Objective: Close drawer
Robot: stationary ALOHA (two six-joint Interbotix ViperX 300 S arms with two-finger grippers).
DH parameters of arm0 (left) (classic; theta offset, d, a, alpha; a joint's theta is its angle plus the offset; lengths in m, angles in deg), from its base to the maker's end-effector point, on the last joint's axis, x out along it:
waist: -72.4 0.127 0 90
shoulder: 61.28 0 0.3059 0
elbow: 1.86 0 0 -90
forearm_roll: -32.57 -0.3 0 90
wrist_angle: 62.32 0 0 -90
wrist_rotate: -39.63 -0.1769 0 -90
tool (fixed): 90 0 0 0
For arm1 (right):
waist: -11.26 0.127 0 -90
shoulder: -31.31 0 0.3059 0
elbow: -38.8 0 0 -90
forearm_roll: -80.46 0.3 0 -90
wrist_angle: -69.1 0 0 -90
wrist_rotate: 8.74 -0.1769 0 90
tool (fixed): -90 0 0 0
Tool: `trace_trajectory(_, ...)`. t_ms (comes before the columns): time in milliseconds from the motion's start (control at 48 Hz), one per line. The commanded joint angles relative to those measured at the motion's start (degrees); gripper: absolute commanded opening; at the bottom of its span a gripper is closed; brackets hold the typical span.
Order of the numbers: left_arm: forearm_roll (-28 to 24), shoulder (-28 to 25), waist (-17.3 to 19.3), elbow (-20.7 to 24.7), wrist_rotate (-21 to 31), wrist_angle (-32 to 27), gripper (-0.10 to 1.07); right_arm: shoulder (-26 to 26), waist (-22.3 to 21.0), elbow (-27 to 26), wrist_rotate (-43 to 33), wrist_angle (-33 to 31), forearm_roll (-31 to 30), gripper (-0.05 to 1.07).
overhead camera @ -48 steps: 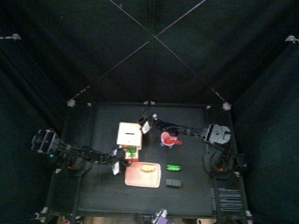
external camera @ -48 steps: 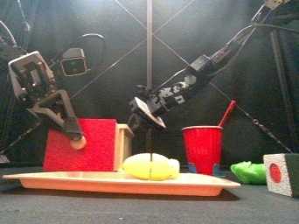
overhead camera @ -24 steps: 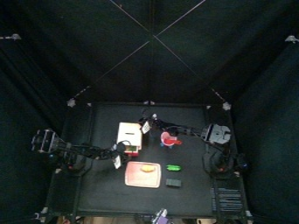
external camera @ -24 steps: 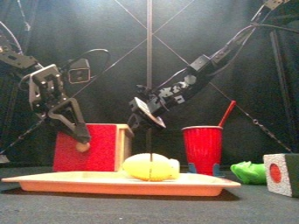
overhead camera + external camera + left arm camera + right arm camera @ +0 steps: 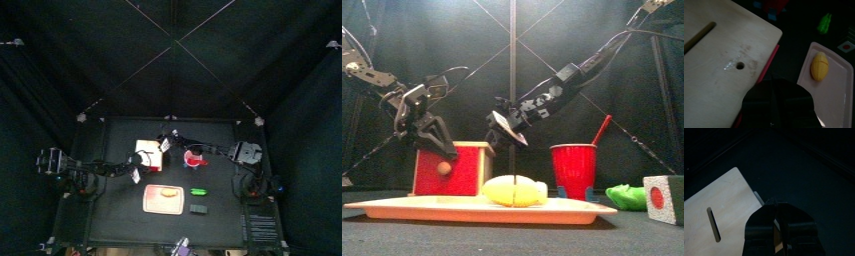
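On the small black table (image 5: 120, 225), penned by black curtains, the pale wooden drawer box with a red front (image 5: 453, 170) sits left of centre, towards the far edge. Nearer the front edge lies a flat pink tray (image 5: 422, 206) carrying a yellow corn cob (image 5: 515, 189); a red plastic cup (image 5: 573, 167) stands right of the box. Bare table shows along the left and right edges. Beside the box's red face hangs the left gripper (image 5: 432, 140), jaws partly apart, apparently empty. Over the box's far side, the right gripper (image 5: 505, 127) is nearly closed, gripping its edge.
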Motion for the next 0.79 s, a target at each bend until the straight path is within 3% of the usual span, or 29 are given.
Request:
trace_trajectory(0,-0.53,0.26,2.37,1.14,0.0,1.05,0.44,-0.88,0.0,-2.29,0.09,0.09,-0.09,0.32)
trace_trajectory(188,-0.97,0.18,4.39,1.23,0.0,1.67,0.44,-0.26,-0.18,-3.6,0.09,-0.18,-0.09,0.32)
trace_trajectory(771,-4.57,-1.32,3.96,4.22,0.18,1.58,0.44,1.49,-0.44,-7.12,0.09,-3.69,-1.14,0.32)
